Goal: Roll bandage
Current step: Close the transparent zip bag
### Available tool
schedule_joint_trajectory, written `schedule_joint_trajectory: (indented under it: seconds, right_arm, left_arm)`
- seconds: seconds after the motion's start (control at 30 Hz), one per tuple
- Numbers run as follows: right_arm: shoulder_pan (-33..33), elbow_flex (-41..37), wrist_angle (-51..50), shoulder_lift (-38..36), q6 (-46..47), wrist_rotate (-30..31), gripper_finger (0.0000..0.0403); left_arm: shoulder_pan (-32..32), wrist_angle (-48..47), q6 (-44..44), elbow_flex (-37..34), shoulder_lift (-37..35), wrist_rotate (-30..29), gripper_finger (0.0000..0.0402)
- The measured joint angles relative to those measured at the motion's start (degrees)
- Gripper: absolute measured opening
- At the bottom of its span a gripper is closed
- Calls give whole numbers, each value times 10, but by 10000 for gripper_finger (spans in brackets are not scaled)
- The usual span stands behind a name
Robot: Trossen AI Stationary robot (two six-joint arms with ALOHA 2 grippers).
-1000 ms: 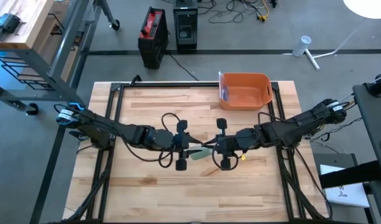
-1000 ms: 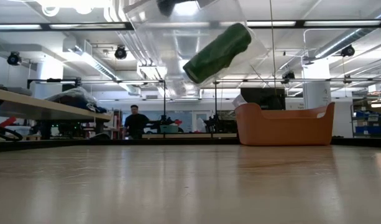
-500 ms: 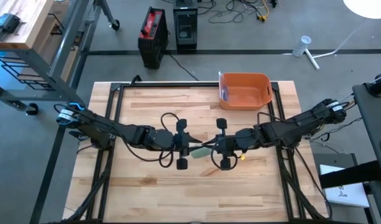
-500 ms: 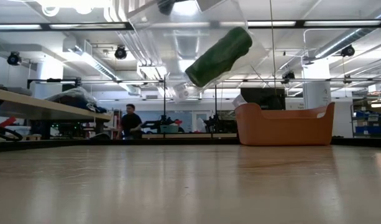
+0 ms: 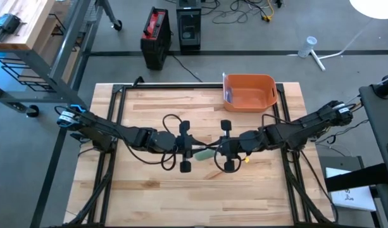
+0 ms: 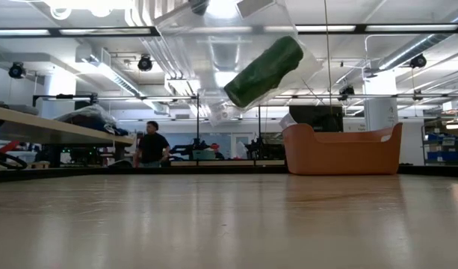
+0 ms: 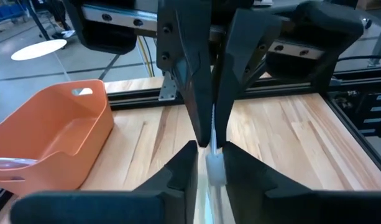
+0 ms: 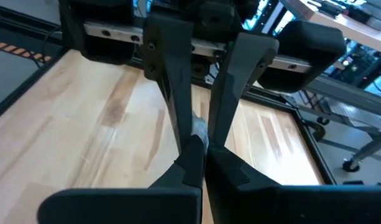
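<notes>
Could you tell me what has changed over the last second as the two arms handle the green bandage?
The left gripper closed its fingers further on the clear wrapping of the green bandage, which tilted slightly in the low view. The right gripper stayed shut on the wrapping; the orange bin did not move.

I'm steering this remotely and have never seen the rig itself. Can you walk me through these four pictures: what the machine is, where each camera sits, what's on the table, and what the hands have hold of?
It is a robot with two dark arms over a wooden table. The overhead picture looks straight down: the left hand and right hand meet at the table's middle, with a green bandage roll between them. The orange bin stands at the far edge. The low picture looks level across the tabletop: the bandage hangs in the air, clear of the wood, and a person is in the room behind. The other two pictures come from cameras on each wrist, looking past that arm's own fingers at the opposite hand. In them, both hands pinch a thin pale strip between them. It seems to be part of the bandage or its wrapping.
</notes>
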Motion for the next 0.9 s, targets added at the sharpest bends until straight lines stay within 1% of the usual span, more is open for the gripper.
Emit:
schedule_joint_trajectory:
  seconds: [0.1,0.17,0.23,0.37,0.43,0.67,0.9]
  right_arm:
    - [0,0,-6,0,0,4,0]
    - [0,0,-6,0,0,4,0]
    - [0,0,-7,0,0,5,0]
    - [0,0,-6,0,0,5,0]
    - [0,0,-6,0,0,5,0]
    - [0,0,-5,0,0,6,0]
    - [0,0,-8,-8,0,6,0]
  left_arm:
    - [0,1,1,0,-1,-1,73]
    - [0,0,1,0,-2,-1,71]
    - [0,-7,1,0,-2,-1,59]
    - [0,-17,-1,0,-2,-1,19]
    - [0,-18,-5,0,-2,-1,11]
    - [0,-17,-11,0,-2,-14,31]
    - [0,-17,-11,0,-5,-13,8]
